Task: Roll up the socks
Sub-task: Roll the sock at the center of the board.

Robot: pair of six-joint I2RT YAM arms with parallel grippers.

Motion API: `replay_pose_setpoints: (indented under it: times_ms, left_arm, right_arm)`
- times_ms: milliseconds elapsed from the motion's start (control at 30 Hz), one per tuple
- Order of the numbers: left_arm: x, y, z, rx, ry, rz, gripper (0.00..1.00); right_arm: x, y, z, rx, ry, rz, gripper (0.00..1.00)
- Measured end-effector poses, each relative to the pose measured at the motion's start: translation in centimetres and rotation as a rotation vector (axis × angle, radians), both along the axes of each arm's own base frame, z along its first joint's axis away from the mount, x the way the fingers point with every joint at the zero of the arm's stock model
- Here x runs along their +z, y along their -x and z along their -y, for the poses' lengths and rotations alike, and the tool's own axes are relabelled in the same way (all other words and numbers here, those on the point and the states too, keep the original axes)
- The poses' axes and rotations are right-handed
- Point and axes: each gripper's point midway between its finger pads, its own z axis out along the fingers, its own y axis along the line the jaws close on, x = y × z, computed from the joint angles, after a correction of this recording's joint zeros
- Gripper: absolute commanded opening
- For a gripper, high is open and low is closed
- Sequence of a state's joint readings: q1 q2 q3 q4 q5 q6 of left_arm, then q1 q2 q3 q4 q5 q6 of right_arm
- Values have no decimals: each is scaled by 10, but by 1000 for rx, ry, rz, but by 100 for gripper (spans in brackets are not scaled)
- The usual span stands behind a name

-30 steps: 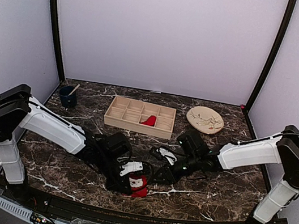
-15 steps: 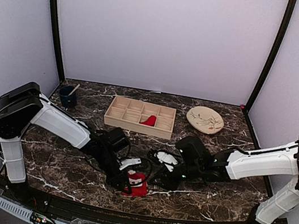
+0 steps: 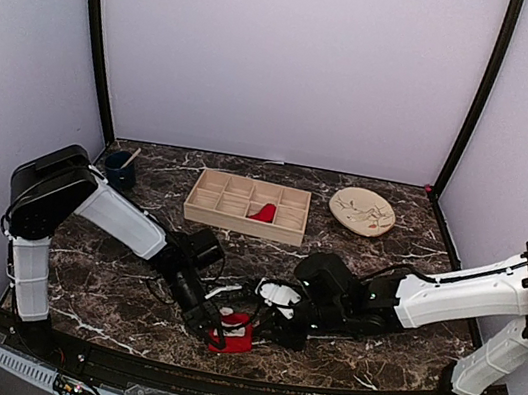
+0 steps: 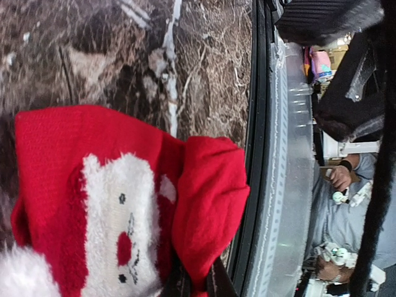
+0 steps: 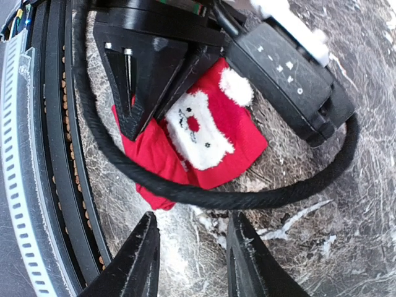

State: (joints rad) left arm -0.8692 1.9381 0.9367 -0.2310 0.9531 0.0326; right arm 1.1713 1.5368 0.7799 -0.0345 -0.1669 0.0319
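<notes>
Roll seems barely begun, lower centre: left claw pinches the sock; right claw gapes empty; next, pin the fold.

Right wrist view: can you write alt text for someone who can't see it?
A red sock with a fuzzy white face patch lies crumpled on the marble table, pinched at one edge by the left gripper. The right gripper is open over bare table beside the sock, and a black cable loops across the sock.

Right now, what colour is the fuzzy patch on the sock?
White patch on the sock, red nose, black dots; best in left wrist view.
</notes>
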Motion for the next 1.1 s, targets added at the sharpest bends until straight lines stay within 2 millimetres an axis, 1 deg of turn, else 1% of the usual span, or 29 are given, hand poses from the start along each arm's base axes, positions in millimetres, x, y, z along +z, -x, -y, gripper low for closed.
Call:
replay_pose_setpoints:
  times_ms: [100, 267, 433, 567, 800, 1100]
  left_arm:
    - [0, 2, -4, 6, -4, -55, 0]
    - [0, 3, -8, 13, -11, -123, 0]
    - [0, 4, -10, 14, -15, -178, 0]
    - [0, 3, -11, 11, -21, -189, 0]
    - [1, 3, -13, 6, -23, -211, 0]
    - [3, 2, -13, 2, -14, -237, 0]
  right_arm:
    - [3, 2, -4, 17, 0, 20, 37]
    - [1, 11, -10, 56, 19, 38, 38]
    - [-10, 24, -22, 115, 57, 56, 38]
    - [-16, 31, -28, 152, 79, 66, 38]
    - [-22, 35, -36, 190, 108, 98, 39]
    - [-33, 36, -35, 213, 145, 119, 38]
